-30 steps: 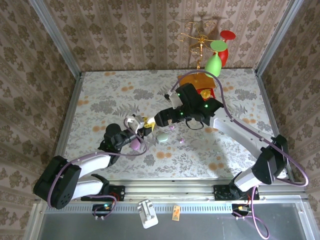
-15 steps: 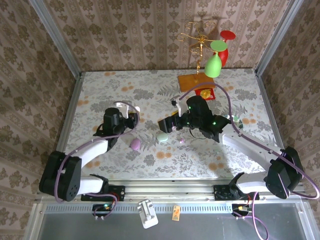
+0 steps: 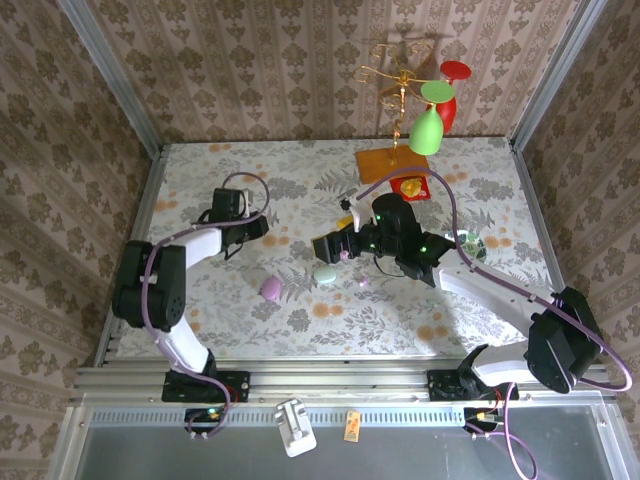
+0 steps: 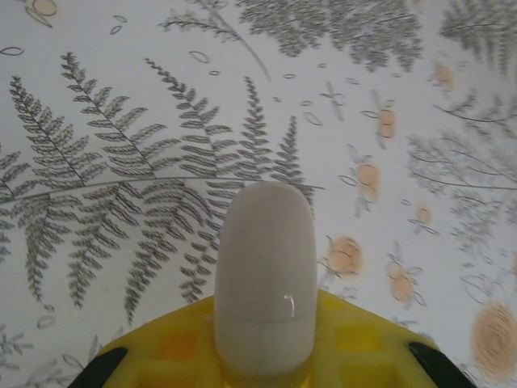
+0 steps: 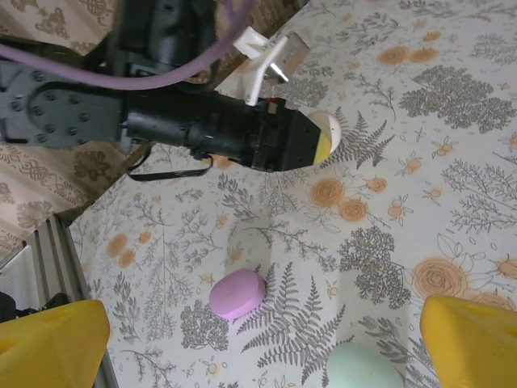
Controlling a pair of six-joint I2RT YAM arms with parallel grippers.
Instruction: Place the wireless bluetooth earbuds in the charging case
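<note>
Left gripper (image 5: pixel 313 144) was clamped on a whitish oval case (image 4: pixel 265 271). In its own wrist view the case stuck out forward past the yellow fingers (image 4: pixel 355 352), above the fern-print worktop (image 4: pixel 121 97). I couldn't make out any logo or lettering on the shell, just a faint seam across it and a small glint.

Right gripper (image 3: pixel 330 246) was spread wide, with nothing between the jaws. From its wrist cam, the yellow fingertips (image 5: pixel 48 339) sat at the two bottom corners, and the worktop showed between them. A lilac-pink case (image 5: pixel 237 293) lay there on the fern print, with a mint case (image 5: pixel 363 365) near it at the lower edge.

From overhead, one tiny pinkish earbud (image 3: pixel 362 284) lay loose on the worktop just right of the mint case, apart from it and not in any case. It was too small to see any detail.

At the back stood an orange stand (image 3: pixel 385 160) with red and green glass pieces. A small tan tag (image 3: pixel 352 427) sat on the front rail, and any print on it was too small to read.
</note>
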